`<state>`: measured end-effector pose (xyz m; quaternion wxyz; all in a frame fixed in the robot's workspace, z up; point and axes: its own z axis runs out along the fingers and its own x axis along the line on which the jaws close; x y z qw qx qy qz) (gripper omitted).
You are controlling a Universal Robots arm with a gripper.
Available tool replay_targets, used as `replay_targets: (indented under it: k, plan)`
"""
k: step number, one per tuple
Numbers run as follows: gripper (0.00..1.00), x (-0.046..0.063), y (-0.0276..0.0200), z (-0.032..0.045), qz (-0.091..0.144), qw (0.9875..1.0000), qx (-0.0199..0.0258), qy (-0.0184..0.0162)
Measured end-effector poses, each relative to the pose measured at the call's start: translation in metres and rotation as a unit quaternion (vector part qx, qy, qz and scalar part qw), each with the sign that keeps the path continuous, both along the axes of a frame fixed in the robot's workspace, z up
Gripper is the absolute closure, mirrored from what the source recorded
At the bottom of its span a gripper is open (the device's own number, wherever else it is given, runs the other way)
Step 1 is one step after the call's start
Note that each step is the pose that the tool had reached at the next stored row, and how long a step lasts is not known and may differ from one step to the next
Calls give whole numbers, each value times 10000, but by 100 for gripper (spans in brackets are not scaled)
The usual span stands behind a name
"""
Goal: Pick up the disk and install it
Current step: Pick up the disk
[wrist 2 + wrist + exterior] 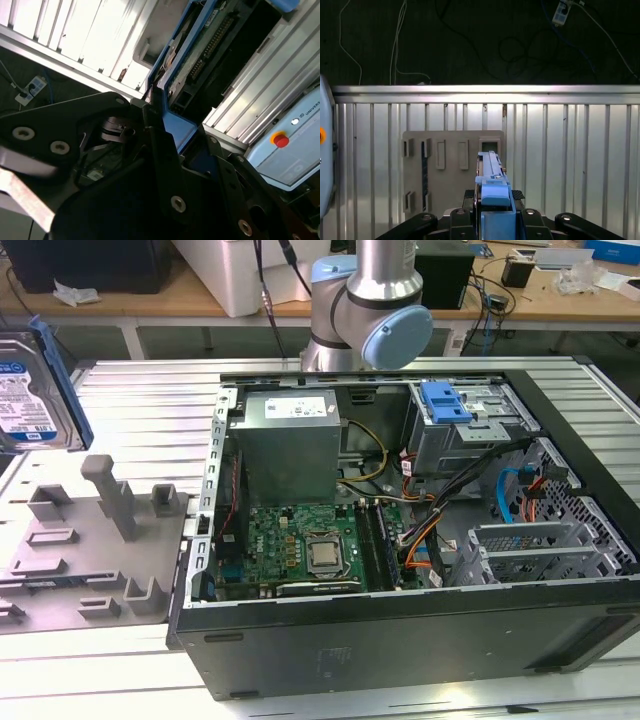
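First wrist view: the disk [490, 167], judged stiff and a bit heavy, is held tight at its blue frame by the gripper [494, 197].

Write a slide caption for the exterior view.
The disk, upright at the exterior view's left edge near a grey tray, beside the open computer case on the slatted table.

The arm [372, 285] was a brushed silver tube with grey joint housings and a pale blue round cap [397, 337] on one joint. The gripper [158, 112] was all matte black plates, dotted with shiny silver screws [171, 201].
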<state>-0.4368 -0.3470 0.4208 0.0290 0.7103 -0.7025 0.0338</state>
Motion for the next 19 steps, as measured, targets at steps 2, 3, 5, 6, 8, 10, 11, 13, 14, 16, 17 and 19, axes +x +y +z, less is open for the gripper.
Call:
replay_targets:
  k: [2,3,5,6,8,10,11,13,14,16,17,19]
  plan:
    - [63,0,0,0,0,10000,1,0]
    - [63,0,0,1,0,10000,1,0]
    - [63,0,0,2,0,10000,1,1]
    - [63,0,0,2,0,10000,1,1]
    - [63,0,0,2,0,10000,1,1]
    - [63,0,-2,8,0,10000,16,2]
    - [63,0,-3,10,0,10000,18,1]
    - [63,0,-5,23,0,10000,21,0]
    - [63,0,-6,34,0,10000,24,0]
    - [63,0,-7,62,0,10000,36,-1]
    - [63,0,-8,82,0,10000,43,-1]
    - [63,1,-11,121,1,10000,68,-5]
